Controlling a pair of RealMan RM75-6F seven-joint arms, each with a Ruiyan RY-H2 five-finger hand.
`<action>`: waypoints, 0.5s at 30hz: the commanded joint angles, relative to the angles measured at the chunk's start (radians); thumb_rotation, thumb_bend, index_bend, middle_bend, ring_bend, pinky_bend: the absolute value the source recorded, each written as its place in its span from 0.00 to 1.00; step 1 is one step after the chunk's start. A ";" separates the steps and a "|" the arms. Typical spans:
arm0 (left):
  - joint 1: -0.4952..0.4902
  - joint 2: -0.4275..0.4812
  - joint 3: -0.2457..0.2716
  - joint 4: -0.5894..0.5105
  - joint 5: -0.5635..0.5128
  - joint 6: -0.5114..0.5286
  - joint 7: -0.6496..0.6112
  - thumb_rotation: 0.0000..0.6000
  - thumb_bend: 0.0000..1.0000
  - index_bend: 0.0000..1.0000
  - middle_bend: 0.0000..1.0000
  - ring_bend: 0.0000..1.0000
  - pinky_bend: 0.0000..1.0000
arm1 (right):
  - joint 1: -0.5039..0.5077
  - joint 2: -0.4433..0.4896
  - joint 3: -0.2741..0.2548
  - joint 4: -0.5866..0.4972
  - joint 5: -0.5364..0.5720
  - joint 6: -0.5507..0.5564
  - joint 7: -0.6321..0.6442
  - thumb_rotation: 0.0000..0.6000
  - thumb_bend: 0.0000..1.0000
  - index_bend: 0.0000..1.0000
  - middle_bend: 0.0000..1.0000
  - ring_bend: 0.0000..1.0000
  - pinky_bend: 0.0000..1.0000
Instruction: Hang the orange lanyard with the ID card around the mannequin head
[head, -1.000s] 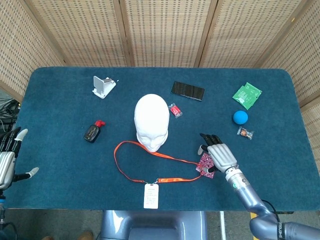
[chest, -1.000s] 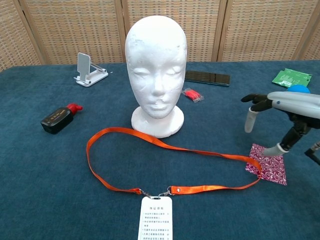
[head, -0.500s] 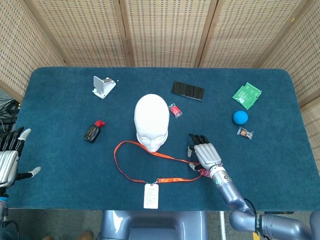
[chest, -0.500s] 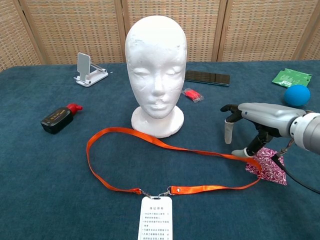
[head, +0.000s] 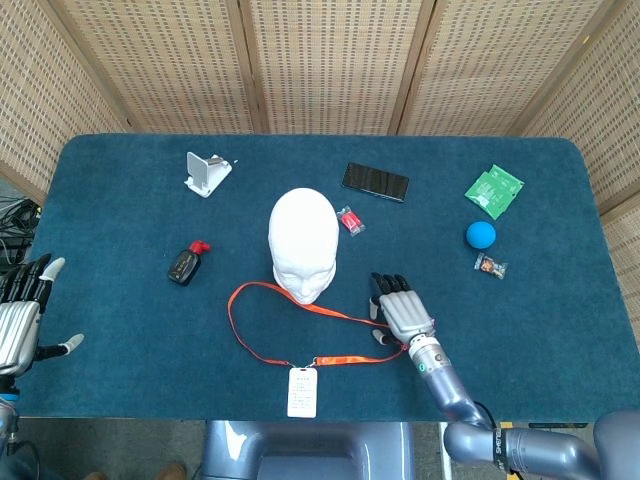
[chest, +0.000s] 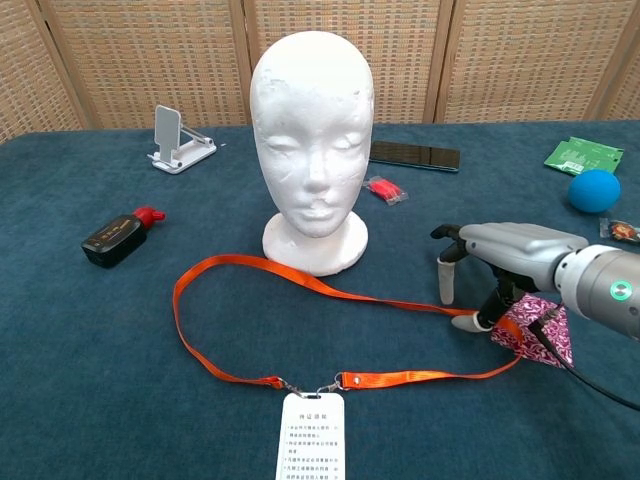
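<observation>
Right hand (head: 402, 311) has slid left over the orange lanyard (chest: 300, 283), fingers (chest: 446, 278) half open, holding nothing; left hand (head: 22, 315) unchanged, open

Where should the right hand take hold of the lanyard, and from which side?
Probably at the lanyard's right bend, beside the right hand. The strap lies flat on the table, so come from above and pinch there; the card end would then dangle.

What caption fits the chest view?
Right hand poised open over the orange lanyard lying before the mannequin head.
</observation>
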 joint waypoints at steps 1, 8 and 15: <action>0.000 0.000 0.000 0.001 0.000 0.000 -0.002 1.00 0.00 0.00 0.00 0.00 0.00 | 0.005 -0.007 -0.003 0.005 0.006 0.003 -0.006 1.00 0.49 0.52 0.00 0.00 0.00; -0.001 0.003 0.000 0.002 -0.001 0.002 -0.008 1.00 0.00 0.00 0.00 0.00 0.00 | 0.013 -0.026 -0.010 0.022 0.014 0.009 -0.017 1.00 0.52 0.54 0.00 0.00 0.00; -0.002 0.005 0.001 0.004 -0.003 -0.001 -0.016 1.00 0.00 0.00 0.00 0.00 0.00 | 0.018 -0.044 -0.015 0.039 0.013 0.015 -0.017 1.00 0.57 0.57 0.00 0.00 0.00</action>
